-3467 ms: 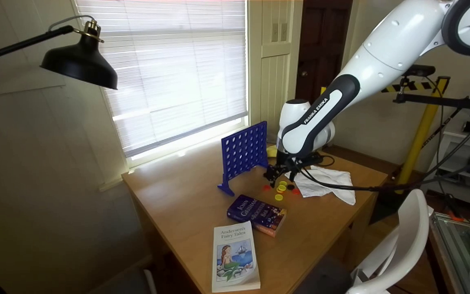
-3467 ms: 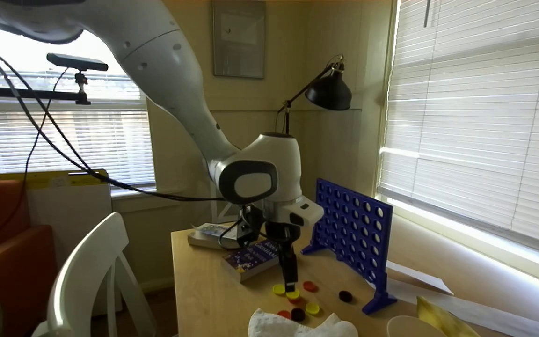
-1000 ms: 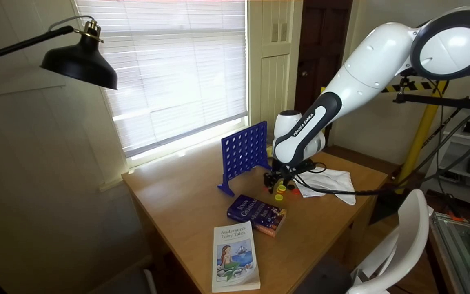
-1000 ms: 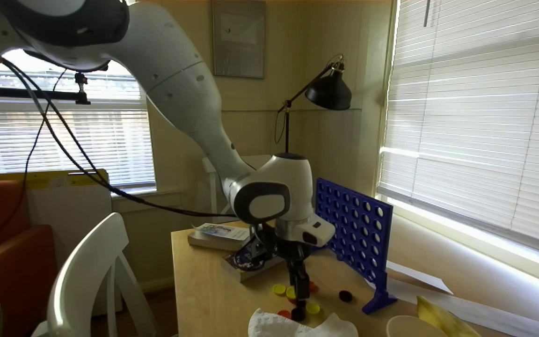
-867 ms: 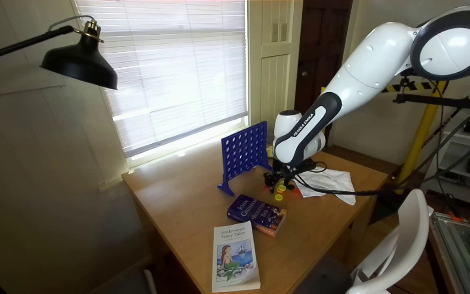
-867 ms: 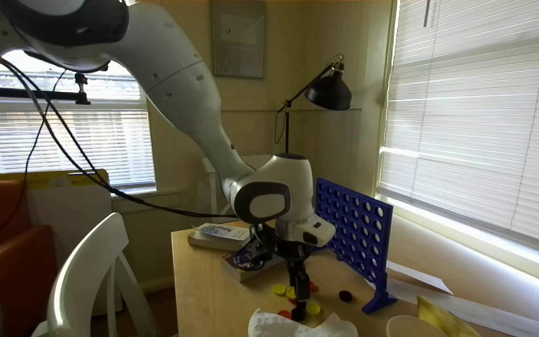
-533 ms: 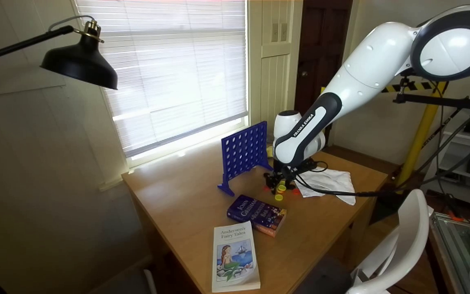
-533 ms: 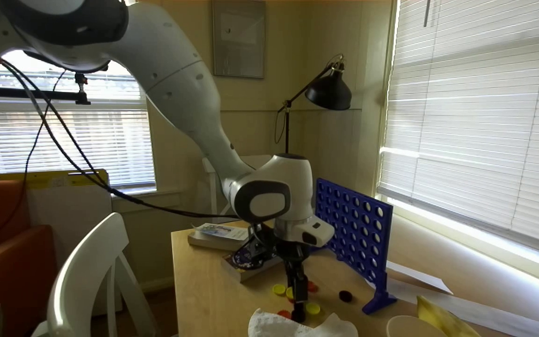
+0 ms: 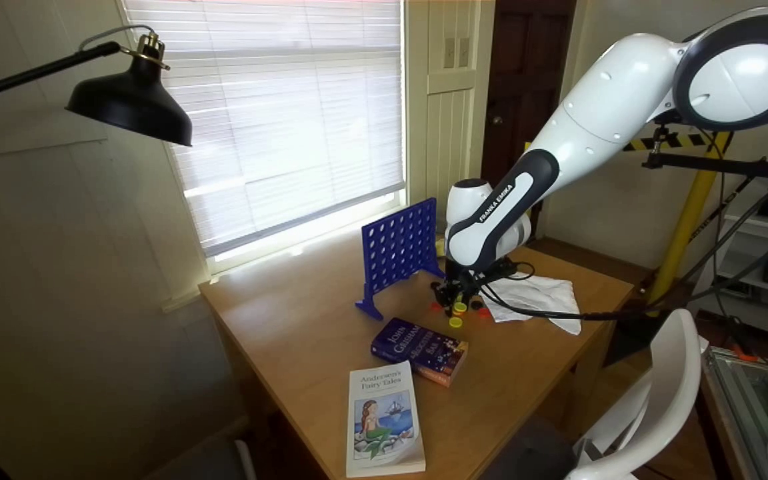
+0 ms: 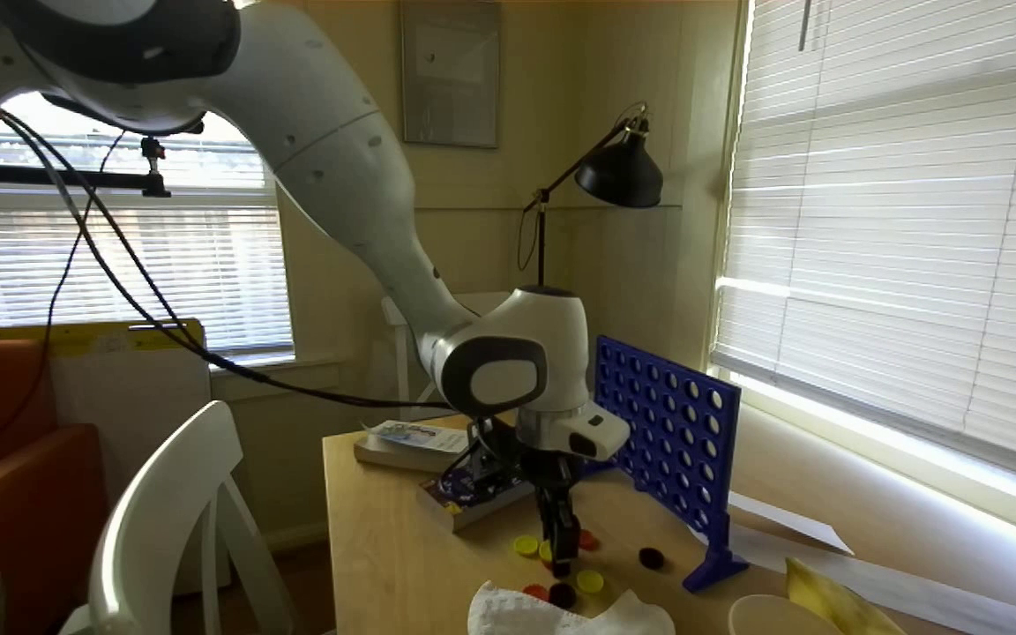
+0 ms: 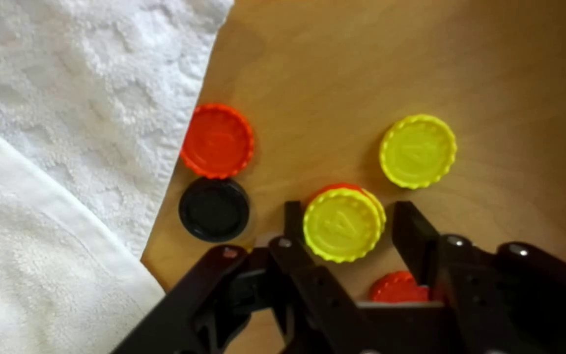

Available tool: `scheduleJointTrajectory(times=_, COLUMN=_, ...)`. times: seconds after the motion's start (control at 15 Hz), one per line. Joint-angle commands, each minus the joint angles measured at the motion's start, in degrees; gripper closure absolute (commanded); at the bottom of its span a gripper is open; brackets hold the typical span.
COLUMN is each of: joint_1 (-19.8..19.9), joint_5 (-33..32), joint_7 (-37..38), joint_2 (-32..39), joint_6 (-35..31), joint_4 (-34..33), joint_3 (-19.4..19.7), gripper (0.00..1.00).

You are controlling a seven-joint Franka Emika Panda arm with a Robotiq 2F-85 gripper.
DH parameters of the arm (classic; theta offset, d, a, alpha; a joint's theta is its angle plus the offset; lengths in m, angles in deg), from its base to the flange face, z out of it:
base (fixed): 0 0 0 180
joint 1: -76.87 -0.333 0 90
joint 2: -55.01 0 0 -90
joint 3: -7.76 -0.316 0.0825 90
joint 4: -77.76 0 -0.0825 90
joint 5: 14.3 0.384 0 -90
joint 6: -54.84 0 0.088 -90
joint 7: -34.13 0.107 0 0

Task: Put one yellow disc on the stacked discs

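— What's changed on your side?

— Half a second ago, in an exterior view, my gripper (image 11: 349, 221) overlapped the black disc (image 10: 562, 597); now that disc shows whole, at six o'clock from it. I read that as my jaws closing.

— So where do we stand?

— Astride the stacked discs (image 11: 343, 227), jaws parted but not far, a sliver of gap at three o'clock in the wrist view, so I see no firm grip. I'd guess I'm squaring the uppermost one or preparing to pinch it. A loose yellow disc (image 11: 418, 151) lies at half past one, so adding it may remain.

— Blind spots?

— I hide part of the red disc (image 11: 395, 286) at half past four and seem to screen most of another yellow disc (image 10: 590, 581). A red rim (image 11: 337, 186) peeks out at twelve, but I can't count the layers.
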Motion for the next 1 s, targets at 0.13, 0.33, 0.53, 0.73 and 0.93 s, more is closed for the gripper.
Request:
scheduleJointTrajectory(times=0.13, joint_1=-0.25, joint_5=-1.08, joint_7=-0.11, joint_2=-0.76, joint_6=0.87, joint_4=0.47, joint_3=0.19, gripper=0.59)
scheduleJointTrajectory(times=0.33, joint_1=-0.32, joint_5=-1.13, joint_7=-0.08, joint_2=-1.03, joint_6=1.07, joint_4=0.61, joint_3=0.24, gripper=0.61)
scheduleJointTrajectory(times=0.53, joint_1=-0.46, joint_5=-1.27, joint_7=0.01, joint_2=-1.1, joint_6=1.15, joint_4=0.67, joint_3=0.38, gripper=0.64)
scheduleJointTrajectory(times=0.73, joint_1=-0.5, joint_5=-1.36, joint_7=0.04, joint_2=-1.08, joint_6=1.31, joint_4=0.63, joint_3=0.47, gripper=0.67)
scheduleJointTrajectory(times=0.93, joint_1=-0.48, joint_5=-1.45, joint_7=-0.06, joint_2=-1.02, joint_6=1.41, joint_4=0.52, joint_3=0.43, gripper=0.8)
